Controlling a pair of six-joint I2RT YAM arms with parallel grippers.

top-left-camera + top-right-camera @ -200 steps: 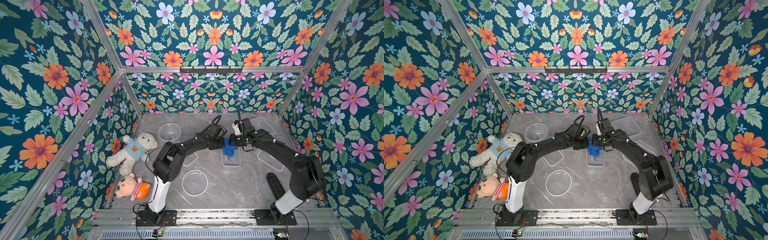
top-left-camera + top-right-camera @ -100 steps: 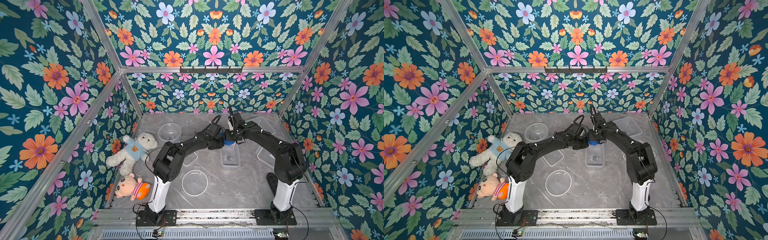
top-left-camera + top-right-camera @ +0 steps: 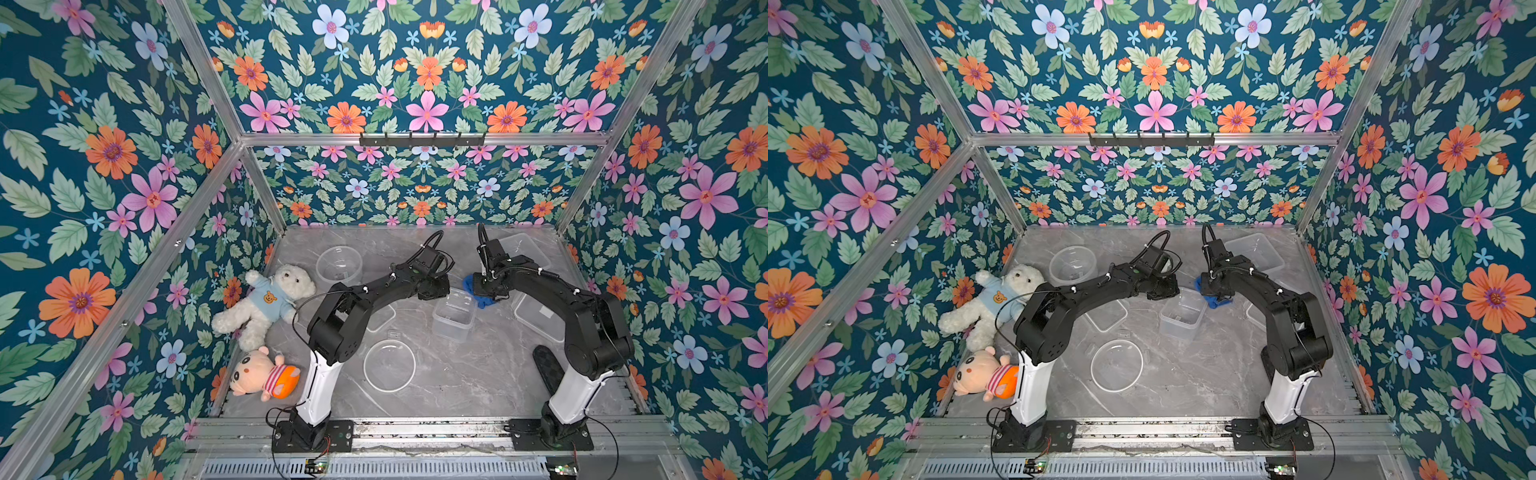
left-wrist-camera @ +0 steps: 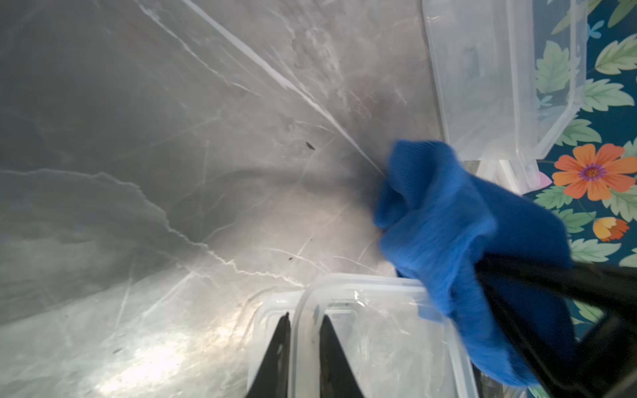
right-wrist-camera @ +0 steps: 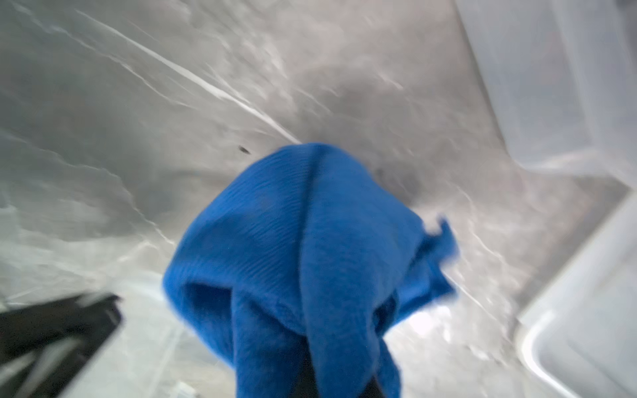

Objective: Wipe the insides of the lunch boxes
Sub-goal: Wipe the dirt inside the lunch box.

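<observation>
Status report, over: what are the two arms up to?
Left tool shut on rim of rectangular tub. Right tool shut on blue cloth, beside that tub. Nothing in the way.

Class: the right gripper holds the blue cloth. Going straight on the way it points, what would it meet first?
Probably the bare marble tabletop, reached cloth-first, since the blue cloth hangs ahead of the right gripper. The large clear tub lies off to the side; depth is unclear.
</observation>
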